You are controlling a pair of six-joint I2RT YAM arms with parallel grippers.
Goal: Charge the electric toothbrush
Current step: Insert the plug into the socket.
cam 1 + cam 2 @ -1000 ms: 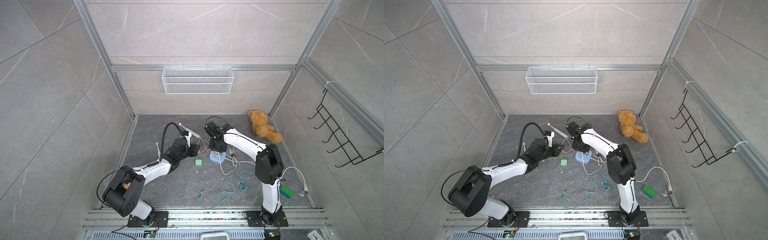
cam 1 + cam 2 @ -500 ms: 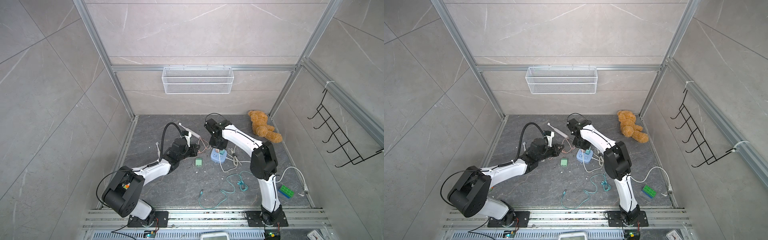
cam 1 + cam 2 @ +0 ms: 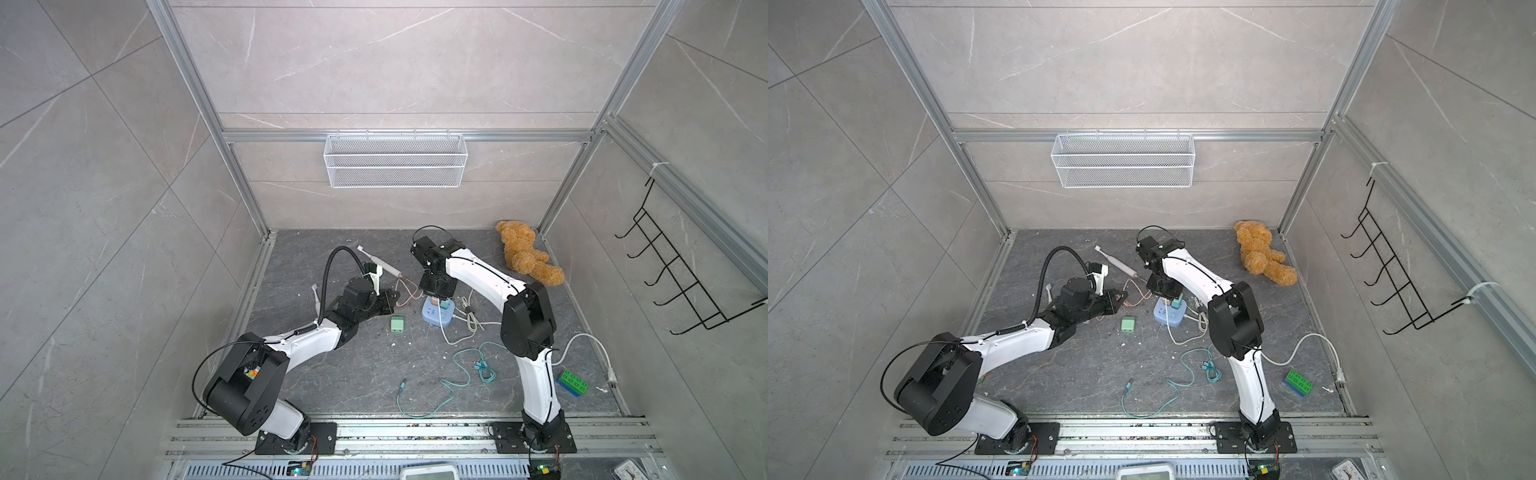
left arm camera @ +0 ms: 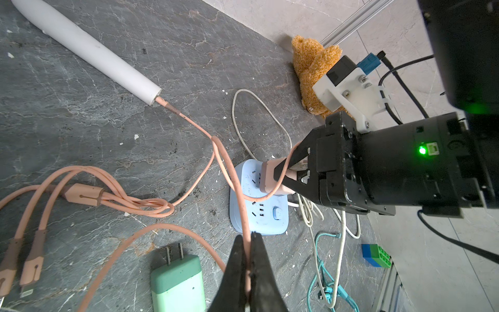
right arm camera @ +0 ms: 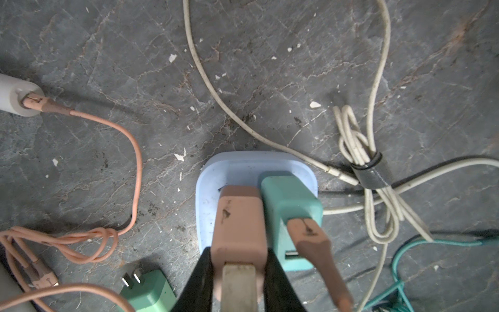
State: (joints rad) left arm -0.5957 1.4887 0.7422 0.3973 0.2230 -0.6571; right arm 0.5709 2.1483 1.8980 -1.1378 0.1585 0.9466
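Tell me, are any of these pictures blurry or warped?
Right wrist view: the pink plug near the lens is soft, floor sharper. Left wrist view: the left gripper blurs at the edge. Both top views: sharp, evenly lit, walls splay outward.

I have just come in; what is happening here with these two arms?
The right gripper holds a pink adapter at the blue power strip. The left gripper is shut on the pink cable, one end of which sits in the white toothbrush on the floor. Whether the adapter is fully in cannot be told.
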